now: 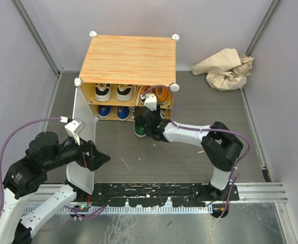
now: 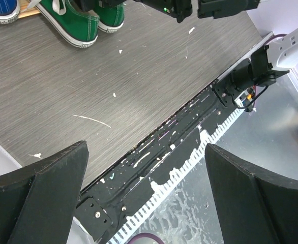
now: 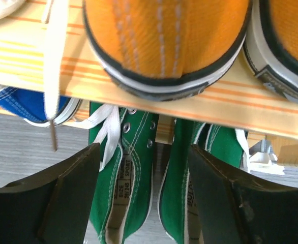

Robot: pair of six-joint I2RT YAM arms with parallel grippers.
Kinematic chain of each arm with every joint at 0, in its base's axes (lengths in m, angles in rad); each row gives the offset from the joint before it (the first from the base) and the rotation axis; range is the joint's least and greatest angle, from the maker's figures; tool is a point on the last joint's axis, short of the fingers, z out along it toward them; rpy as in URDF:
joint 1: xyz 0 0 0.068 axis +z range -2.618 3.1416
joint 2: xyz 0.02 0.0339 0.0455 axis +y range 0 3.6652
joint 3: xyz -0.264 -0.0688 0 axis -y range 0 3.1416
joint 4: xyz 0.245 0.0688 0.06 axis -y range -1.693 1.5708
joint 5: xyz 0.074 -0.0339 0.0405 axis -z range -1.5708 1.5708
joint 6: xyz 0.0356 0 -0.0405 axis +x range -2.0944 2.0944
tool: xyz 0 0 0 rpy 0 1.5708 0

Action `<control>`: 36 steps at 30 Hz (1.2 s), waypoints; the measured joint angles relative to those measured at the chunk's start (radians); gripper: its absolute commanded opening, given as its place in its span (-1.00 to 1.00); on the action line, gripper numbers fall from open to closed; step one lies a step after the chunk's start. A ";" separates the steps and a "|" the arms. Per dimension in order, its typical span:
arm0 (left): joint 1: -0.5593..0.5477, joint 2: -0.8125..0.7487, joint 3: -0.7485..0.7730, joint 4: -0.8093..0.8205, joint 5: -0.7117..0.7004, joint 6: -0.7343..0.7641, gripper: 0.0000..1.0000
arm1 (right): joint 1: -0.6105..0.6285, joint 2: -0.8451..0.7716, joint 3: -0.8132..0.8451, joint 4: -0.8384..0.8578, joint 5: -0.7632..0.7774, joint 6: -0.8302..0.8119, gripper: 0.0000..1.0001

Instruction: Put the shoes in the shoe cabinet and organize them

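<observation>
The shoe cabinet (image 1: pixel 128 58) stands at the back, its white door (image 1: pixel 83 147) swung open to the left. White-and-black shoes (image 1: pixel 111 92) and orange shoes (image 1: pixel 159 94) sit on the upper shelf, blue shoes (image 1: pixel 113 112) on the lower left. The green shoes (image 1: pixel 139 129) lie at the lower right opening, heels outward. My right gripper (image 1: pixel 147 120) is open above them; in the right wrist view the green pair (image 3: pixel 126 173) sits between its fingers (image 3: pixel 62 198), under the orange shoes (image 3: pixel 164 35). My left gripper (image 1: pixel 101 158) is open and empty beside the door.
A crumpled beige cloth (image 1: pixel 225 68) lies at the back right. Grey walls close in both sides. In the left wrist view my left gripper (image 2: pixel 145 147) hangs over the black strip at the table's near edge (image 2: pixel 154 152), with the green shoes (image 2: pixel 72 23) far off.
</observation>
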 measured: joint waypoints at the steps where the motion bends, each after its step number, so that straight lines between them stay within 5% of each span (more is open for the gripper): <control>1: 0.000 0.000 -0.002 0.002 0.000 0.000 0.96 | 0.008 -0.008 -0.001 -0.010 0.002 -0.003 0.53; 13: 0.000 -0.005 -0.033 0.005 0.002 -0.001 0.96 | 0.061 -0.299 -0.159 -0.129 0.024 0.032 0.50; 26: 0.000 -0.008 -0.037 0.005 0.002 -0.002 0.96 | 0.051 -0.157 -0.175 -0.171 0.028 0.053 0.24; 29: 0.000 -0.008 -0.037 0.004 0.001 -0.002 0.96 | 0.045 -0.132 -0.175 -0.169 0.038 0.060 -0.24; 31: 0.000 -0.010 -0.037 0.003 0.001 -0.002 0.96 | 0.044 -0.121 -0.175 -0.156 0.042 0.066 -0.89; 36: 0.000 -0.010 -0.038 0.003 0.001 -0.002 0.96 | 0.045 -0.108 -0.187 -0.105 0.099 0.042 -0.98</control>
